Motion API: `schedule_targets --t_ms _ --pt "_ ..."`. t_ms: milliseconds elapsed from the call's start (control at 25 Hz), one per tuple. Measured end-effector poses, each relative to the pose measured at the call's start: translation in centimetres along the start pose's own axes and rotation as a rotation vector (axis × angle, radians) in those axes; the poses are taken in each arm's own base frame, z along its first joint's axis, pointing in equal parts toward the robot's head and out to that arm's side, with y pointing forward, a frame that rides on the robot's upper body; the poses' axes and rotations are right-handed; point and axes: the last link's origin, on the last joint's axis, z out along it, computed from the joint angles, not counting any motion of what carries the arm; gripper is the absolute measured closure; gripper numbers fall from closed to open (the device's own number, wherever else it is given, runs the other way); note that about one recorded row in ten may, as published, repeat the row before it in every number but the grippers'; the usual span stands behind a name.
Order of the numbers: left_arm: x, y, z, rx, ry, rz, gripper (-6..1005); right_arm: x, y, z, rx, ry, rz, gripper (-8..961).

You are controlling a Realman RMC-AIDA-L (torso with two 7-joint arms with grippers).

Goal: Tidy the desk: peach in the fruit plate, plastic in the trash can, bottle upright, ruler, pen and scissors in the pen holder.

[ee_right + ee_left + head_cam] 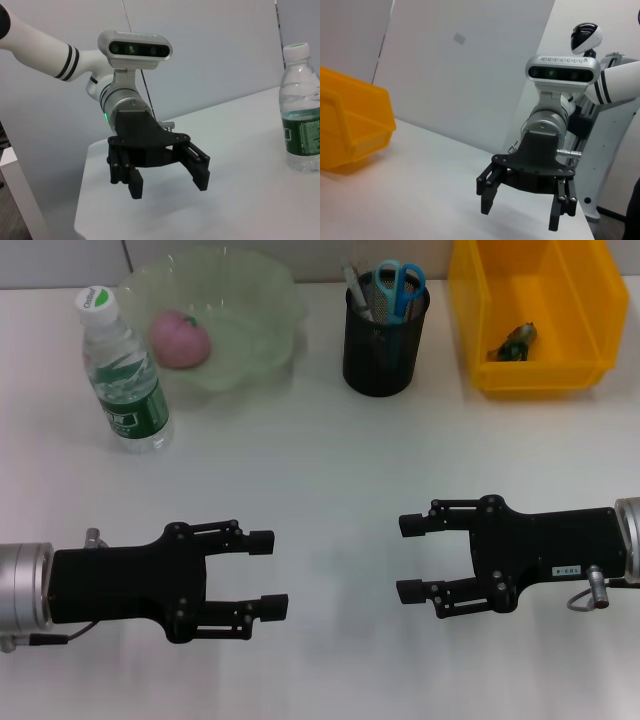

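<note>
By the look of things the tidying is essentially finished: the peach (180, 338) lies in the green fruit plate (265, 285) at about 11 o'clock on the tabletop (330, 470), the bottle (124, 373) stands upright just beside that plate at about 10 o'clock, and the black mesh pen holder (383, 340) at 12 o'clock carries the blue-handled scissors (400, 282) along with a pale pen (357, 288). The yellow trash can (535, 310) at about 1 o'clock holds a small crumpled piece, presumably the plastic (516, 341). Nothing loose shows on the near tabletop. The left gripper (268, 573) hovers at about 7 o'clock and the right gripper (415, 558) at about 5 o'clock, facing each other; both have their jaws spread wide with nothing between them. What I cannot confirm is the ruler: the holder's contents overlap, and something grey between pen and scissors may be it, but that is too small to tell. The trash can's far wall and the plate's far rim are cut off at the head view's edge.
</note>
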Motion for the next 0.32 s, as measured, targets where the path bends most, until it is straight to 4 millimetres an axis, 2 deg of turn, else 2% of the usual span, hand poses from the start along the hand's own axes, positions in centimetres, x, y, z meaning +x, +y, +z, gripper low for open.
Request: schedule_targets --t_ms 320 --pt "-0.03 -0.02 -0.14 0.001 -0.005 0.000 220 0.00 0.07 0.15 -0.002 -0.003 0.001 177"
